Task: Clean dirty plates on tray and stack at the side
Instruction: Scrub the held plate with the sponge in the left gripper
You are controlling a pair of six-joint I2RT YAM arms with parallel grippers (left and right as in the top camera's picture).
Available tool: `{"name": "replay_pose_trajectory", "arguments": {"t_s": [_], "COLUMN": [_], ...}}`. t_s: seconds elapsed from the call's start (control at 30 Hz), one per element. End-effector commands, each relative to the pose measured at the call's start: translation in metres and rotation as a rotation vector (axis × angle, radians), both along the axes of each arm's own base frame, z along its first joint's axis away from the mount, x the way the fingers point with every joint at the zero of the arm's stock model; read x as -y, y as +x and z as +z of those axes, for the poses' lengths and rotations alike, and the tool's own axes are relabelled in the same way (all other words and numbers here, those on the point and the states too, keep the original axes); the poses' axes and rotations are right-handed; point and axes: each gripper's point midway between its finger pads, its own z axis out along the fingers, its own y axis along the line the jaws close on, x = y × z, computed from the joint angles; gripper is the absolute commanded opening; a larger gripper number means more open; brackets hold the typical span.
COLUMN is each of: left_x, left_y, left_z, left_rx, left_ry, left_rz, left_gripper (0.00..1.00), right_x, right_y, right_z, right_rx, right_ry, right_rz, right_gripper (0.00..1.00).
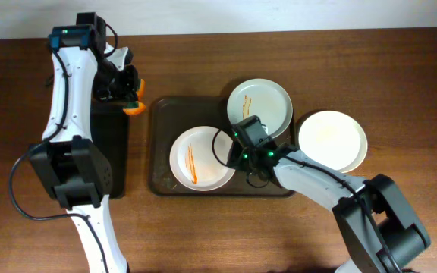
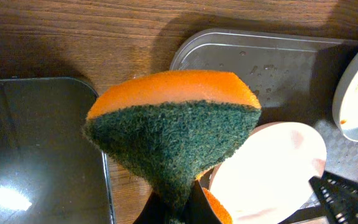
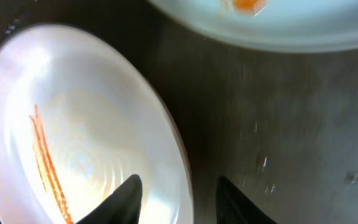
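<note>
Looking down on a brown wooden table point(image 1: 400, 68), we see a dark tray point(image 1: 162, 129) at the centre holding two dirty plates. A streaked plate point(image 1: 201, 158), white with a thin orange smear, lies in its lower left part, and a pale green plate point(image 1: 260, 105) with a small brownish mark overlaps its upper right corner. A clean plate point(image 1: 332, 140) sits on bare wood just beside the tray's right edge, close to the green one; we cannot tell whether they touch. A glossy black pan point(image 1: 111, 163) lies left of the tray, with a narrow strip of table between them. Open wood runs along the top, the bottom and the far right. The left arm rises along the left side over the pan, folds near the top edge and turns back toward the tray. Its left gripper point(image 1: 130, 97) hangs over the pan's upper right corner, jaws clamped on an orange sponge point(image 2: 173, 130) pinched into a wedge, its green scouring face toward the wrist camera. The right arm comes in from the lower right, low across the tray's bottom right corner. The right gripper point(image 3: 182, 199) has its jaws apart, one finger over the streaked plate's inside, the other over bare tray, and the plate's right rim between them.
</note>
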Motion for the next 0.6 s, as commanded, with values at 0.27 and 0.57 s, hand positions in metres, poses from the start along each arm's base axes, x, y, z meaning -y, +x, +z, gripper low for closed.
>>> {"name": "replay_pose_trajectory", "arguments": {"t_s": [0.27, 0.57], "left_x": [0.029, 0.098], "left_y": [0.002, -0.058], "left_z": [0.001, -0.08], "left_rx": [0.025, -0.159], "left_ry": [0.053, 0.065], "left_rz": [-0.09, -0.387], "left_gripper": [0.0, 0.0], "right_x": [-0.014, -0.014], "right_y": [0.004, -0.006], "right_z": [-0.031, -0.034], "right_rx": [-0.114, -0.191], "right_ry": [0.109, 0.139], "right_rz": [-0.056, -0.125], "right_gripper": [0.04, 0.04]}}
